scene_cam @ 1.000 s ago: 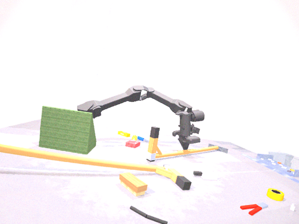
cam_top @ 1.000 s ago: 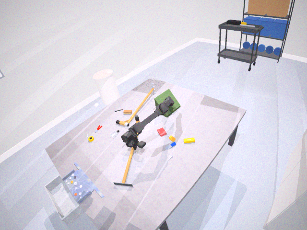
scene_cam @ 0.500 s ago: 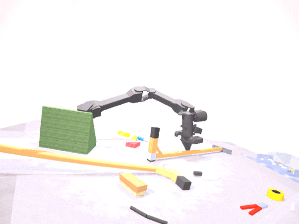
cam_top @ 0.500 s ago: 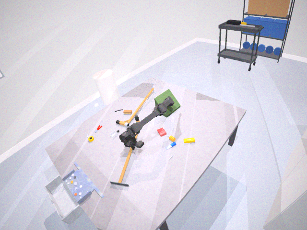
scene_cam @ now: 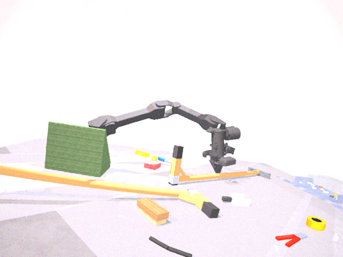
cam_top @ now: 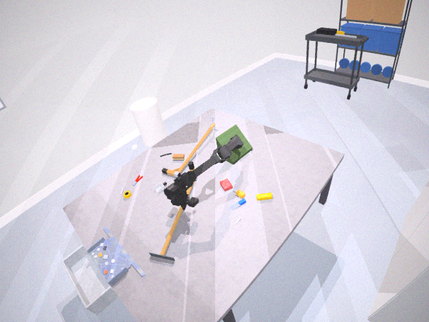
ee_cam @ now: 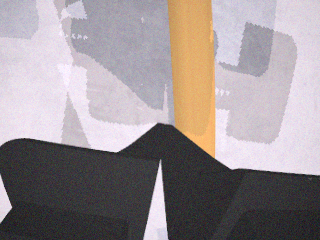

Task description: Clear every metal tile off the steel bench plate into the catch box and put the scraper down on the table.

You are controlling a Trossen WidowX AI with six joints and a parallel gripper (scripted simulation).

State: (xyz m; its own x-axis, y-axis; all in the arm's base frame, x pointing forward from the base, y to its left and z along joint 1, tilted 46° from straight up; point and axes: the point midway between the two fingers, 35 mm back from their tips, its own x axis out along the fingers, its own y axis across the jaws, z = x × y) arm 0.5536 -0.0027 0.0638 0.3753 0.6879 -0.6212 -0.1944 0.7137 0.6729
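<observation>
The long scraper has an orange shaft [cam_top: 171, 231] [scene_cam: 234, 174] [ee_cam: 192, 65], a wide dark blade [cam_top: 161, 257] and an upright black-ended grip [scene_cam: 175, 164]. It lies on the table. My gripper [cam_top: 183, 206] [scene_cam: 218, 172] [ee_cam: 163, 131] is shut and empty, pointing down close over the shaft; the exact gap is unclear. In the wrist view the shaft runs just right of the fingertips, its lower part hidden behind them. The bluish bench plate [cam_top: 118, 257] carries several small tiles, including an orange tile [cam_top: 105, 272] [scene_cam: 320, 187]. The grey catch box [cam_top: 100, 297] adjoins its far end.
A second orange-shafted tool [cam_top: 197, 147] [scene_cam: 104, 185] lies alongside. A green block [cam_top: 228, 138] [scene_cam: 73, 149] stands by the arm base. A red block [cam_top: 226, 184] [scene_cam: 152, 165], yellow tape [cam_top: 127, 194] [scene_cam: 316, 223] and a wood-backed brush [cam_top: 178, 156] [scene_cam: 152, 209] lie around.
</observation>
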